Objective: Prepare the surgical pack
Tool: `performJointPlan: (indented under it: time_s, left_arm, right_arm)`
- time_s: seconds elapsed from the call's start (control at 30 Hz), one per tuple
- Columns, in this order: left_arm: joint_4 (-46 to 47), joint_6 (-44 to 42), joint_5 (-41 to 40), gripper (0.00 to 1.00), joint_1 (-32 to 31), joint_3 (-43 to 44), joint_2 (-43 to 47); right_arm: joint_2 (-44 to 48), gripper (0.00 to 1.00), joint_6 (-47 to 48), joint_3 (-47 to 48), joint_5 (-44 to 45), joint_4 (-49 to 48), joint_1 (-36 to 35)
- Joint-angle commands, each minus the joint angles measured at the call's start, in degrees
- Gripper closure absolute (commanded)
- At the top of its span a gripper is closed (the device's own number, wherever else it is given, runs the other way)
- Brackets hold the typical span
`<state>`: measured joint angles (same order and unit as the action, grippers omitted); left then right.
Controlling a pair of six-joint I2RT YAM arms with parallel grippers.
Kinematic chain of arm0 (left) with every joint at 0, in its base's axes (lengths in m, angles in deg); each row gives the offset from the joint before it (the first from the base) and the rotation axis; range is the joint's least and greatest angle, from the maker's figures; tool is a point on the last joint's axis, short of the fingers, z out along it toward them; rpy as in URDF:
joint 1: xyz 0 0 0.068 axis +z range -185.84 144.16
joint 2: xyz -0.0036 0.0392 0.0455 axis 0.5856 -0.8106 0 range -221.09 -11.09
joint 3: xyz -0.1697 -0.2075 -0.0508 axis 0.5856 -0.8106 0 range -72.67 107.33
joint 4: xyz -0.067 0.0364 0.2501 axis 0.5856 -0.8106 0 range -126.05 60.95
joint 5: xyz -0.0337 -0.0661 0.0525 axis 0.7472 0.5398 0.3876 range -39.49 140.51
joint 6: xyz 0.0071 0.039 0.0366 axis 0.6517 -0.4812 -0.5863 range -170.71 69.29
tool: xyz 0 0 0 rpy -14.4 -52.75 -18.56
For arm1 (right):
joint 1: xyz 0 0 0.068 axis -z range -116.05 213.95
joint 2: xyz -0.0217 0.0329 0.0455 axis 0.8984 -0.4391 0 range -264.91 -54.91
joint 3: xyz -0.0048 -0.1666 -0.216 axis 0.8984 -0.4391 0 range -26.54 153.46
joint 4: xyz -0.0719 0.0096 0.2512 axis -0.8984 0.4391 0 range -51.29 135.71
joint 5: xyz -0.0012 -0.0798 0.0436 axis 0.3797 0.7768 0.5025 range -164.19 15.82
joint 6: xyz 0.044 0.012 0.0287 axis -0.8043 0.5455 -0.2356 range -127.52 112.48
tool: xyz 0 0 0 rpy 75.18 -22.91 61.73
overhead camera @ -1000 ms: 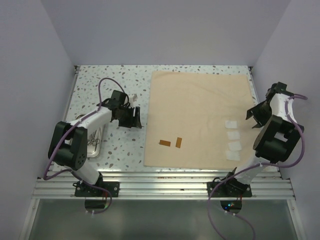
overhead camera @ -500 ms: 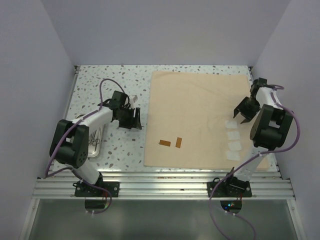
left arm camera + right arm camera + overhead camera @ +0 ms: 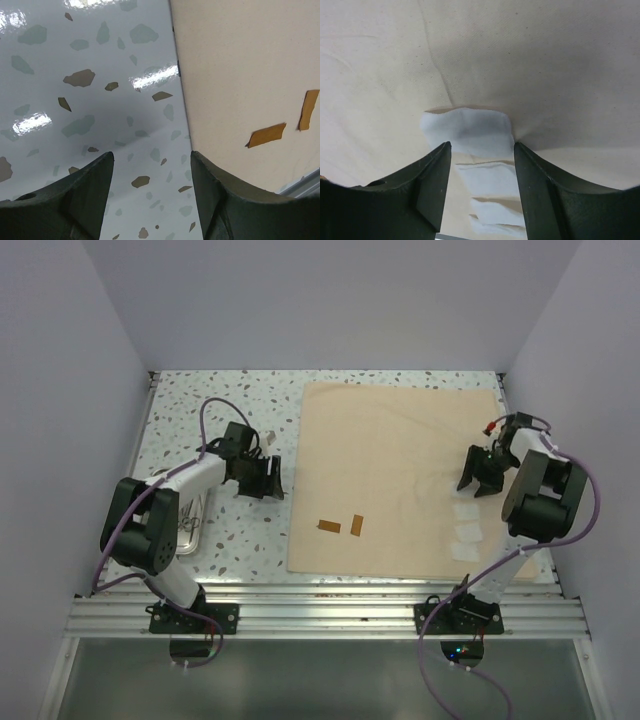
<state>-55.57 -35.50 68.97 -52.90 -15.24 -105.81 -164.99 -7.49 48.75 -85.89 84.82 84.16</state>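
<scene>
The tan cloth (image 3: 400,475) lies flat on the right part of the table. Two brown strips (image 3: 329,526) (image 3: 357,525) rest near its front left corner, and white gauze pads (image 3: 467,532) sit in a column near its right edge. My right gripper (image 3: 478,478) is low over the topmost pad (image 3: 470,127), open, with one finger on each side of it (image 3: 481,150). My left gripper (image 3: 268,480) hangs open over bare table just left of the cloth's edge (image 3: 151,165), nothing between its fingers. The steel tray (image 3: 190,525) holding thin instruments lies at the left, partly hidden by the left arm.
Grey walls close in the speckled table (image 3: 200,410) on the left, back and right. An aluminium rail (image 3: 320,605) runs along the near edge. The strips (image 3: 266,135) also show in the left wrist view, to the right of the fingers.
The right arm swung in from the right wall and came down over the topmost gauze pad. The left arm has barely moved.
</scene>
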Motion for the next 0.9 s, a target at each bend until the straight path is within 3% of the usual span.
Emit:
performJointPlan:
  time_s: [0.0, 0.37, 0.87]
  left_arm:
    - [2.35, -1.31, 1.49, 0.33, -0.26, 0.67, 1.02]
    - [3.15, -1.67, 1.67, 0.33, -0.08, -0.83, 1.81]
    - [3.41, -1.67, 1.93, 0.33, 0.45, -1.09, 1.55]
  right_arm:
    - [3.99, 0.43, 9.72, -0.05, -5.86, -2.16, 2.11]
    - [3.29, 0.48, 15.08, 1.09, -12.11, 1.18, 3.43]
    - [0.57, 0.52, 14.12, 1.62, -5.61, 0.3, 3.35]
